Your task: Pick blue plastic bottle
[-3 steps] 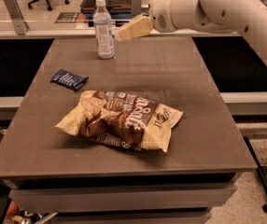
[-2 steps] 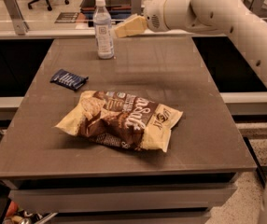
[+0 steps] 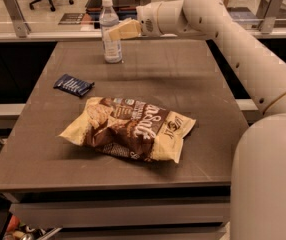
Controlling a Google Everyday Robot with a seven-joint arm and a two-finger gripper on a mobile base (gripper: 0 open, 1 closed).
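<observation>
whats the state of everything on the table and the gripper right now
blue plastic bottle: upright, cap on, far side of the table
gripper: raised, at the bottle's upper half, contact unclear
chip bag: lying flat mid-table, label up
dark blue snack wrapper: lying flat, apart from the bag

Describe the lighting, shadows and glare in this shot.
Camera view: soft, even overhead light; the table shows a dull sheen, no hard glare; only faint shadows lie under the chip bag and the wrapper; the bottle catches pale highlights, with the brightly lit gripper at its upper part.
</observation>
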